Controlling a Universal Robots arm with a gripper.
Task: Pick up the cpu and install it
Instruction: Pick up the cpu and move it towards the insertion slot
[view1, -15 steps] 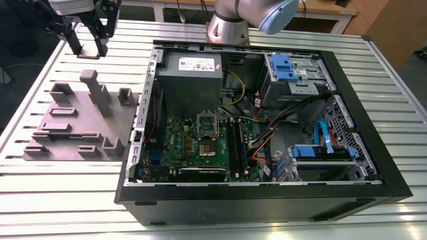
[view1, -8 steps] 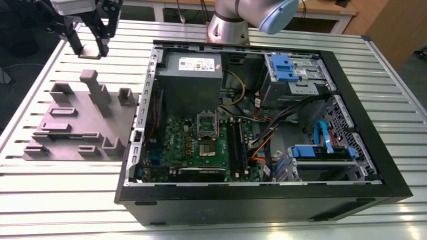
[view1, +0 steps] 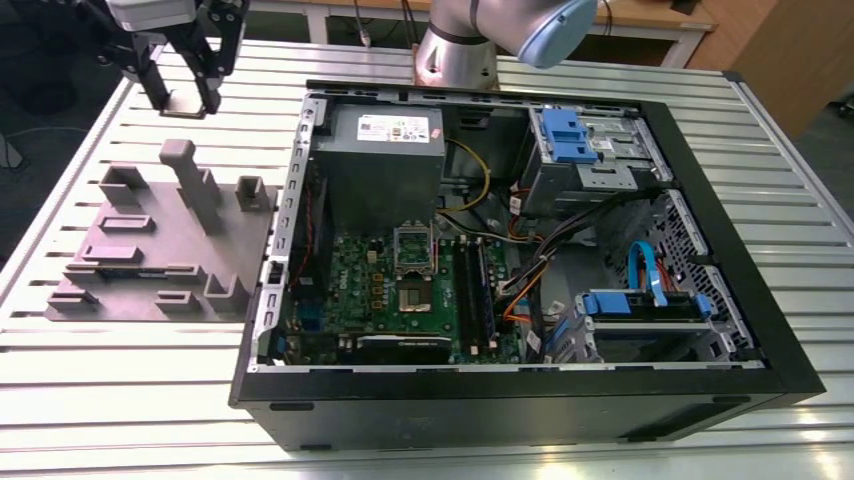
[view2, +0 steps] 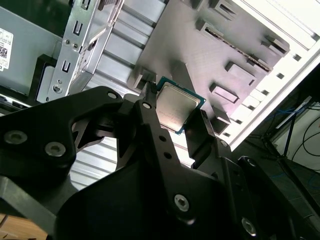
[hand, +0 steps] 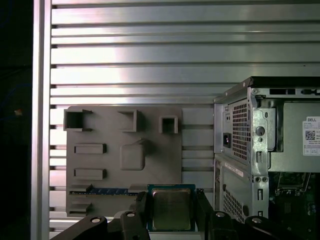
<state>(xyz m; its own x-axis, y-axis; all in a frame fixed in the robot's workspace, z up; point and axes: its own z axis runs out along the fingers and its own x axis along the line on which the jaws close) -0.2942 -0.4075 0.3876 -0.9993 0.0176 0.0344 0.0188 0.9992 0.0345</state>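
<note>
**Pincer** (view1: 184, 100). Clenched on the chip. In the exterior view we place it above the slatted surface (view1: 134, 400), at about ten o'clock from the computer case (view1: 534, 410) and twelve o'clock from the grey holder tray (view1: 160, 260).

**Chip** (hand: 171, 208). Small and square, with its metal top facing the cameras in both wrist views. It is nipped by two opposite edges between the black fingers (hand: 141, 206) and is lifted clear of the tray.

**Socket** (view1: 416, 292). On the green board near the middle of the case, well apart from the chip. It looks empty to us.

**Handling note.** We judge the step in hand to be the carry. To do it well:
- grip the chip by its edges only;
- keep the chip flat and square to the fingers;
- travel high enough to pass the case wall without a knock.

Any slip or twist in the grip would spoil alignment at the socket.
</note>
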